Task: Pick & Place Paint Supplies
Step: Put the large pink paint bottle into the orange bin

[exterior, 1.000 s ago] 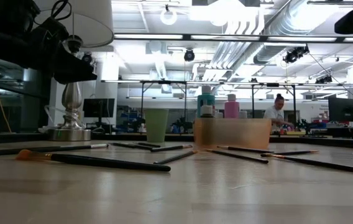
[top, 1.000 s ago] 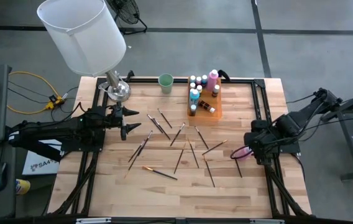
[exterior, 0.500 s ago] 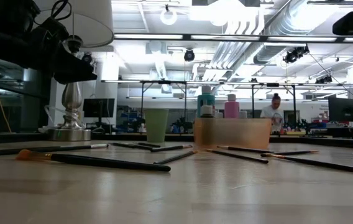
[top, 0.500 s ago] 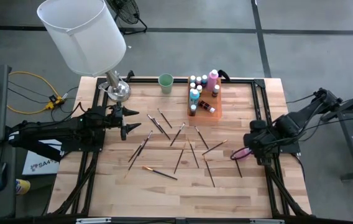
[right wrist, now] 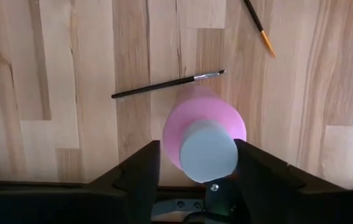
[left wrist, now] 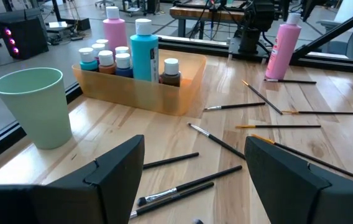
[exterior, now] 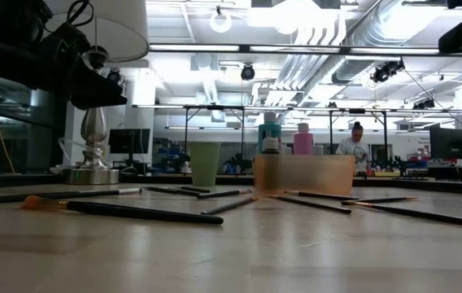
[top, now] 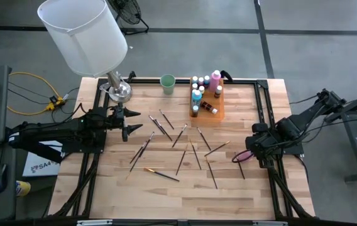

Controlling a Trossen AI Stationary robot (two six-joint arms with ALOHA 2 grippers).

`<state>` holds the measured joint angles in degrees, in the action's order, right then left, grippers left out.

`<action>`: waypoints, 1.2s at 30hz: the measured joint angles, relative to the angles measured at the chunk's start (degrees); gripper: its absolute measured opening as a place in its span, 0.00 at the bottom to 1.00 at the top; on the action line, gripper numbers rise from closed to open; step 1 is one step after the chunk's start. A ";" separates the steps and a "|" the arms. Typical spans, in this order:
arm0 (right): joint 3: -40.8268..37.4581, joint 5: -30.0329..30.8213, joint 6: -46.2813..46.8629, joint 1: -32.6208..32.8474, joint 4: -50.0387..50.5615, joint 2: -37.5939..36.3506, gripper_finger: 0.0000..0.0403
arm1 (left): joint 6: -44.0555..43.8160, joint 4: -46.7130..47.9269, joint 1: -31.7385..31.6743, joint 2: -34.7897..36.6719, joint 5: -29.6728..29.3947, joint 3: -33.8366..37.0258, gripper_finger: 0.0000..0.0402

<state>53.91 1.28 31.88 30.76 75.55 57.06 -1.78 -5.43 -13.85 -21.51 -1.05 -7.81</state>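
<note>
A tall pink paint bottle (right wrist: 204, 127) with a pale cap (right wrist: 207, 151) sits between the fingers of my right gripper (right wrist: 196, 162), near the table's right edge (top: 244, 154). The left wrist view shows it slightly tilted (left wrist: 285, 43). Several small pale-capped bottles stand in an orange tray (top: 207, 103) at the table's far side, also seen in the left wrist view (left wrist: 139, 81). Thin dark-handled paintbrushes (top: 178, 147) lie flat, scattered over the table's middle. My left gripper (top: 131, 130) is open and hovers at the table's left, touching nothing. My right gripper pinches the tall pink bottle's cap between its two fingers (right wrist: 140, 171). It comes from above, pointing down. The bottle is near upright with its cap toward the wrist. Its base (left wrist: 275, 76) rests on the table.
A pale green cup (top: 168, 83) stands left of the tray. A large white lampshade (top: 84, 34) on a silver base (top: 119, 91) rises at the far left corner. One brush (right wrist: 164, 85) lies close by the pink bottle. A person (exterior: 353, 146) stands far behind the table.
</note>
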 joint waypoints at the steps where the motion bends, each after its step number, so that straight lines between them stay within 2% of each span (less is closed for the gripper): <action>1: 0.00 0.14 0.00 0.00 0.00 0.00 0.44 | -0.02 0.00 -0.02 0.01 0.02 0.00 0.68; 7: 0.00 0.41 0.00 -0.02 -0.14 -0.01 0.29 | -0.02 0.00 -0.01 0.02 0.01 -0.01 0.68; 12: 0.00 0.37 0.21 -0.02 -0.13 -0.13 0.29 | -0.02 0.00 0.00 -0.01 0.01 -0.02 0.68; 15: -0.03 0.57 3.38 -0.02 -0.09 -0.41 0.31 | -0.01 0.00 0.00 0.02 0.02 -0.02 0.68; 26: 0.71 -0.22 13.06 -0.35 0.38 -2.45 0.28 | -0.02 0.00 -0.02 0.00 0.02 -0.02 0.68; 31: 5.50 0.04 13.42 -5.53 1.37 -2.78 0.28 | -0.02 0.00 0.00 0.00 0.02 -0.02 0.68; 36: 11.50 0.24 6.67 -14.68 2.81 -1.93 0.28 | 0.00 0.00 -0.02 0.00 0.02 -0.02 0.68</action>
<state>65.41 1.53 38.55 16.09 78.36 55.13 -1.78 -5.43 -13.86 -21.51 -1.04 -7.84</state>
